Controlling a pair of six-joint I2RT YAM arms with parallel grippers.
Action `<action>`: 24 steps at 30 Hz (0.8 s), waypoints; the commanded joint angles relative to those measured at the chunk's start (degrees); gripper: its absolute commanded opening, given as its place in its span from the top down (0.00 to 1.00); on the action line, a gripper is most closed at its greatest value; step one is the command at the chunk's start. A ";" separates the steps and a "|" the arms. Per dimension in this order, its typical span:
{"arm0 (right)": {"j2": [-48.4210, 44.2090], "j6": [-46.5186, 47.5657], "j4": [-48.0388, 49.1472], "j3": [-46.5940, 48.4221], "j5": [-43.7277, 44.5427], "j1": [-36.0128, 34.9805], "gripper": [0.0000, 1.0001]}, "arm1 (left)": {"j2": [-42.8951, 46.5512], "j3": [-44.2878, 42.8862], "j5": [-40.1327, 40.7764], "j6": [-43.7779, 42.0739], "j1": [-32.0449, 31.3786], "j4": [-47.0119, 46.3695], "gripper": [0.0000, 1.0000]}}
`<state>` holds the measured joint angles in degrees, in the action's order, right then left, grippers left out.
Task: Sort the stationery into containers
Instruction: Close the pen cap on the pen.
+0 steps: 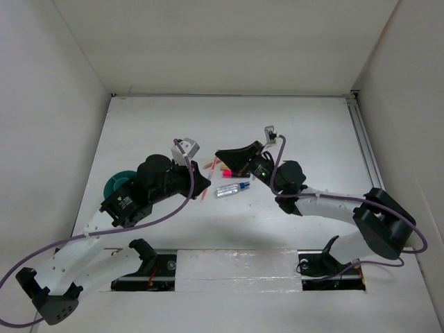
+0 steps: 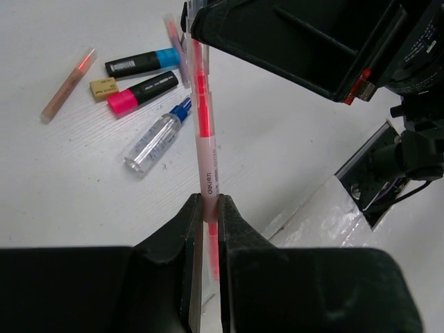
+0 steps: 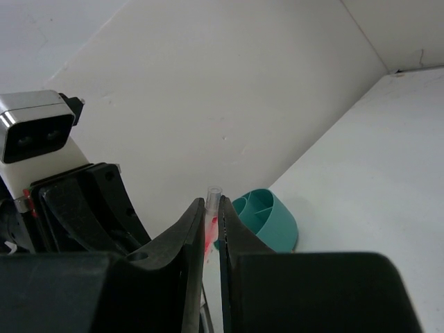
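The thin red pen (image 2: pixel 207 159) is pinched in two places at once. The left end effector (image 2: pixel 209 205) has its jaws closed on the lower barrel, and the right end effector (image 3: pixel 212 205) looks closed on the upper tip. The pen therefore spans the gap between them, lifted off the counter (image 1: pixel 291 125). The danger, as I judge it, lies in this double hold. If either arm pulls away before the other lets go, the slim barrel could bend, twist out of a grip or flick away. If both release together, it drops among the markers (image 2: pixel 142 92), the eraser (image 2: pixel 104 88) and the blue-capped bottle (image 2: pixel 154 142) lying below. The cup (image 3: pixel 267 218) stands well apart, out on the far side of the left arm, so the pen has some way to travel. A skewed grip could send its tip against the cup's rim or dividers instead of into a compartment.
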<state>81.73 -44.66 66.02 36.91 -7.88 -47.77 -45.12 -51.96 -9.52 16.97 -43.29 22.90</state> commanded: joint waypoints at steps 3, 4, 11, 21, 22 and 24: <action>2.64 0.73 -4.24 0.54 -4.60 -1.45 1.00 | 2.06 0.11 0.38 0.08 0.22 -8.13 1.00; 3.25 -0.59 -3.62 0.54 -4.60 -1.45 1.00 | 2.06 0.11 0.38 0.08 0.22 -8.13 1.00; 4.31 -6.30 0.77 0.54 -7.33 -1.45 1.00 | 2.06 0.11 1.61 0.08 0.22 -8.13 1.00; 0.45 -10.09 -3.43 0.01 -6.45 -0.92 1.00 | 3.82 1.16 5.39 0.08 0.22 -8.66 1.00; 0.44 -10.09 -4.14 0.01 -5.23 -0.92 1.00 | 3.29 1.16 5.39 0.08 0.22 -8.66 1.00; -1.13 -9.48 -7.20 0.01 -4.08 -0.92 1.00 | 3.29 1.16 5.39 0.08 0.22 -8.66 1.00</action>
<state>82.83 -54.02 64.49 37.50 -9.13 -47.62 -42.52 -50.17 -6.74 17.02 -43.33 23.51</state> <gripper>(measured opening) 0.152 0.040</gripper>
